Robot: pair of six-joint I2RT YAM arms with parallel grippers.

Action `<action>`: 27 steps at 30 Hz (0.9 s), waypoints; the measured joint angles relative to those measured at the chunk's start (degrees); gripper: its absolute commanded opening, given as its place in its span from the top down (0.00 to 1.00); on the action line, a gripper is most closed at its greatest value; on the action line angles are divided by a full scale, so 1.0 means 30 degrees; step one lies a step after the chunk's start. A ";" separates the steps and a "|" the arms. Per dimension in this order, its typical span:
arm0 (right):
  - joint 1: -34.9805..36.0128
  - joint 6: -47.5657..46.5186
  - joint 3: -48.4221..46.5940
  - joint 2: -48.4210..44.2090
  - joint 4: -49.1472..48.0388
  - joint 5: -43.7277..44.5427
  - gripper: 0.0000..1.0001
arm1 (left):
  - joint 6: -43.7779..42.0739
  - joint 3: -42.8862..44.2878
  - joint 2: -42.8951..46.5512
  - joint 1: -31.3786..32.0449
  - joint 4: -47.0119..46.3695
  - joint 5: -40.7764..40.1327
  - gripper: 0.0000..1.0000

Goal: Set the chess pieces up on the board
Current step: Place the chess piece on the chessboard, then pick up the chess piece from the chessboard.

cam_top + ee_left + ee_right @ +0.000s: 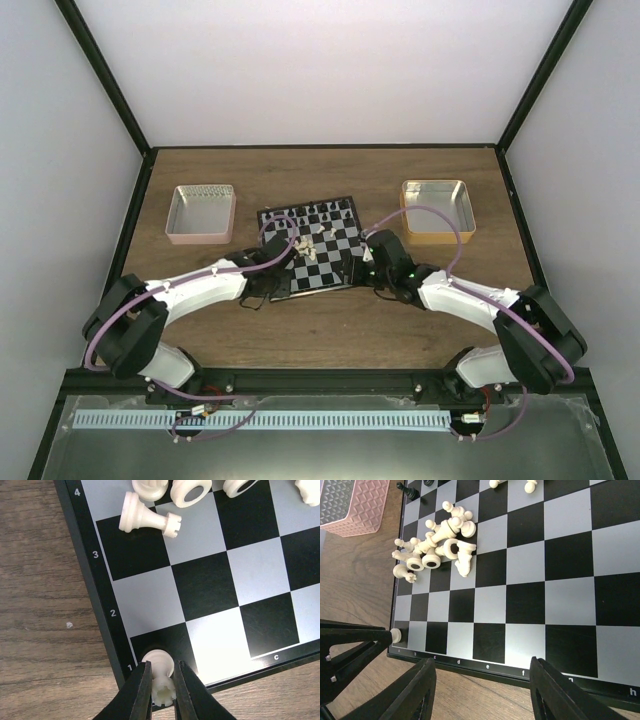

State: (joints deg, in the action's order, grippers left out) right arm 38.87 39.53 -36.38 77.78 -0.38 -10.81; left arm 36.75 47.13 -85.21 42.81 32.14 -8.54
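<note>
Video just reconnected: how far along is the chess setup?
Done: no white piece clearly placed yet. In hand: left fingers grip a white rook on corner square a1. Left: the heap of white pieces lying tumbled on the board; right fingers hover open.

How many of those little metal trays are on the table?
2. The pink tray lies left of the board, the gold tray right of it; no others seem hidden.

Fallen chess pieces [431, 560] heaped on board [530, 562] left side block passage; near rows mostly bare
</note>
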 measured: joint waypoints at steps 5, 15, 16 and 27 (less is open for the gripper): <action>0.0000 0.0029 0.0051 0.0000 0.0066 0.0102 0.48 | -0.0029 0.0007 -0.0080 0.0000 -0.0270 0.0226 0.81; 0.0000 0.0131 0.0051 0.0000 0.0240 0.0284 0.47 | -0.0197 -0.0051 -0.0073 0.0036 -0.0437 0.0525 0.59; 0.0000 0.0138 0.0051 0.0000 0.0342 0.0350 0.47 | -0.0175 -0.0051 -0.0036 0.0036 -0.0415 0.0444 0.57; 0.0000 0.0568 -0.3606 0.2783 0.1858 0.1698 0.54 | 0.0321 -0.0335 0.6207 0.0058 -0.0437 -0.2448 0.55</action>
State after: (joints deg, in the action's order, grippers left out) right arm 38.87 41.23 -47.20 86.13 5.19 -5.72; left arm 37.71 46.13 -66.59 42.98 30.83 -15.88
